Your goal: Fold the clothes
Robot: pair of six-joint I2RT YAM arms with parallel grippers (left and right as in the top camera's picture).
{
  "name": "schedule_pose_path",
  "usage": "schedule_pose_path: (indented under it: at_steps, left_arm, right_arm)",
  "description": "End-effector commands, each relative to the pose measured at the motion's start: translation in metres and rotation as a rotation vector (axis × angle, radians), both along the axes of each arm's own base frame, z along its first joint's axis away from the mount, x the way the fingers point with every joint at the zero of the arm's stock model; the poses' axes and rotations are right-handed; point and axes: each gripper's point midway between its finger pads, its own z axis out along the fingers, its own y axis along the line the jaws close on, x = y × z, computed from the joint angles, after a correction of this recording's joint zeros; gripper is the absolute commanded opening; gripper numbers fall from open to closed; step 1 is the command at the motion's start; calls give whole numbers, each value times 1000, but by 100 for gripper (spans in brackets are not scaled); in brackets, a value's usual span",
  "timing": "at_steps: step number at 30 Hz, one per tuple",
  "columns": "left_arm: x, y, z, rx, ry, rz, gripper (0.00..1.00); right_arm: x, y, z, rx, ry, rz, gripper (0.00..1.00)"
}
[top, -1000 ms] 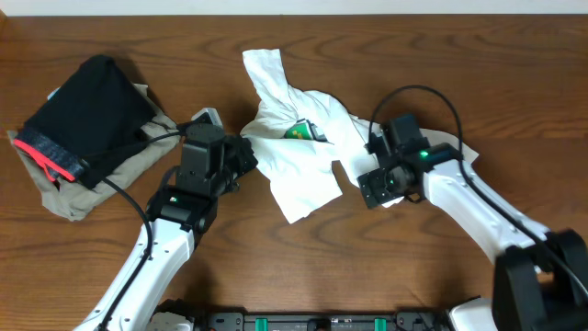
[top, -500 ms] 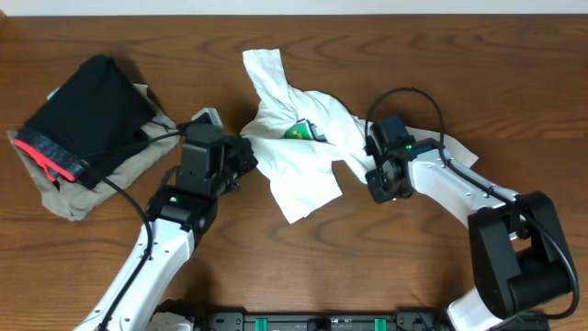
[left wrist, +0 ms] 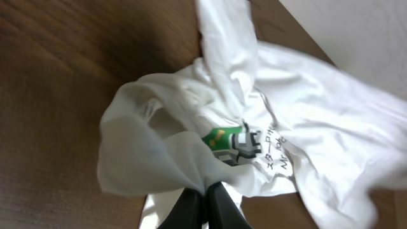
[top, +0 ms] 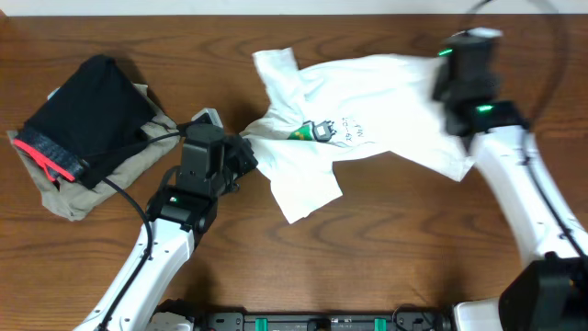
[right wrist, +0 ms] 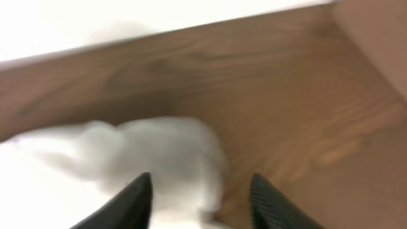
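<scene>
The white T-shirt [top: 386, 87] lies partly spread across the middle and right of the table, its green-and-grey robot graphic [top: 317, 131] and dark lettering facing up. My left gripper [top: 244, 153] is shut on a bunched fold at the shirt's left side; the left wrist view shows the fingers [left wrist: 205, 189] pinching white cloth [left wrist: 305, 114] below the graphic [left wrist: 232, 140]. My right gripper [top: 452, 81] is above the shirt's far right end. In the blurred right wrist view its fingers [right wrist: 201, 178] are spread wide over white cloth [right wrist: 159, 146].
A folded black garment with a red-pink band [top: 87, 110] lies on a tan garment [top: 69, 195] at the far left. The wooden table [top: 413, 239] ends at a white wall along the top edge [top: 367, 7].
My right arm has swung up and to the far right, and the shirt's right side has been drawn out from a crumpled heap into a spread sheet. The left arm has stayed put.
</scene>
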Motion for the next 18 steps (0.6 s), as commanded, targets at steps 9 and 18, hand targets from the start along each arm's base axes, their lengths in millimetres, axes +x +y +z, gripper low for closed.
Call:
schedule_pose_path:
  at_steps: [9, 18]
  left_arm:
    - [1, 2, 1, 18, -8, -5, 6]
    - [1, 2, 1, 17, -8, -6, 6]
  right_arm:
    - [-66, -25, -79, 230, 391, 35, 87]
    - [-114, 30, -142, 322, 616, 290, 95]
